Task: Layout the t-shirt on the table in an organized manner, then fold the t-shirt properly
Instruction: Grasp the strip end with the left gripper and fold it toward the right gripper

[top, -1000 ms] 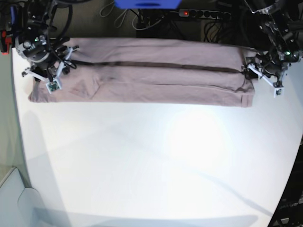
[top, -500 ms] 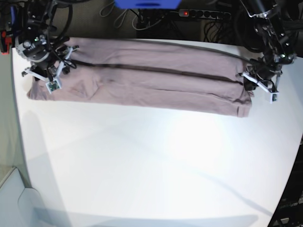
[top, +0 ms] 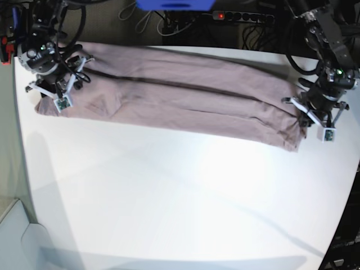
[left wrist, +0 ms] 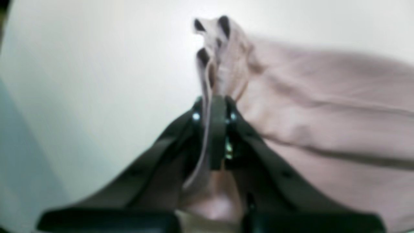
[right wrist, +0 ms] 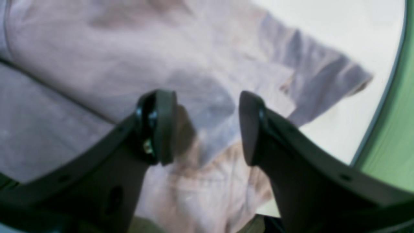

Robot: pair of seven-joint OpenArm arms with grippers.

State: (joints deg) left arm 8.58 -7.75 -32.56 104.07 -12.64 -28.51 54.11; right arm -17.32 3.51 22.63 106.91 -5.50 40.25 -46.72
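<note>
The mauve t-shirt (top: 180,101) lies as a long folded band across the back of the white table (top: 180,197), slanting down toward the right. At the band's right end my left gripper (top: 306,117) is shut on the fabric. The left wrist view shows the closed left gripper (left wrist: 214,108) with a bunched edge of the t-shirt (left wrist: 323,106) sticking out past its tips. Over the band's left end my right gripper (top: 55,94) is open. In the right wrist view, the right gripper (right wrist: 203,127) hangs just above the t-shirt (right wrist: 81,58), with cloth visible between its spread fingers but not pinched.
A power strip (top: 239,17) with a red light, cables and a blue object (top: 174,4) sit behind the table's back edge. The table's curved edge runs down the left side, and a green surface (right wrist: 399,136) shows beyond it in the right wrist view.
My left gripper has shut on the shirt's right end and drawn it forward and to the right, so the band now slants. The right gripper has stayed open in place.
</note>
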